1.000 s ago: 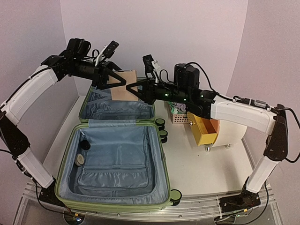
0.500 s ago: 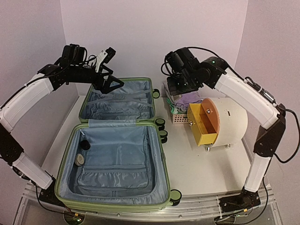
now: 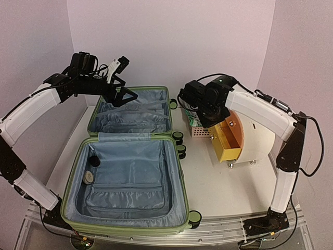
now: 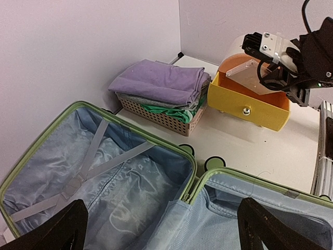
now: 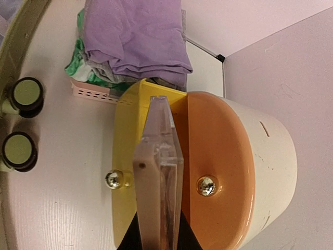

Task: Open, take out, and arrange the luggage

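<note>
Your luggage [image 3: 130, 172] lies wide open on the desk [image 3: 208, 179], filling the left and centre of the top view with both blue-lined halves facing up. The cream drum [image 3: 260, 138] sits at right, its yellow drawer [image 3: 227, 145] sticking out, and the pink basket [image 3: 197, 130] of folded clothes is just behind. Your left gripper [image 3: 126, 98] hangs wide open over the far half. Your right gripper [image 5: 156, 234] pinches narrow on a clear flat case [image 5: 158, 172] above the drawer.

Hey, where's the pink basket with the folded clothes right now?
Top view: the pink basket sits at the table's back, just right of the open luggage's far half, left of the yellow drawer, partly hidden under the right arm.
</note>
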`<act>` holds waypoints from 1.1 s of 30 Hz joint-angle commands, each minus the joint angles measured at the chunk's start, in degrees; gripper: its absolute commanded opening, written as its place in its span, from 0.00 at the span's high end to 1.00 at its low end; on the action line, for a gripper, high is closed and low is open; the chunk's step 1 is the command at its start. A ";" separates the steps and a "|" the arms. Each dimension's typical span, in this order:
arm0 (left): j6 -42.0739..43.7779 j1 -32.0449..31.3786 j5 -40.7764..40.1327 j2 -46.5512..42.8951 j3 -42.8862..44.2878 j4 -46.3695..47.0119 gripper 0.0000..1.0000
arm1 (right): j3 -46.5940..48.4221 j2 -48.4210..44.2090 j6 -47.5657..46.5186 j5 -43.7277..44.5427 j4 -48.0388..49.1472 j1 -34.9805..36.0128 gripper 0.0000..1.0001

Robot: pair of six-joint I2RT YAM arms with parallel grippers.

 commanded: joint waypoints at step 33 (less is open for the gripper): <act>0.96 -0.05 -0.09 -2.95 -3.51 2.57 0.00 | -6.22 6.08 0.78 0.39 -1.90 -6.72 0.59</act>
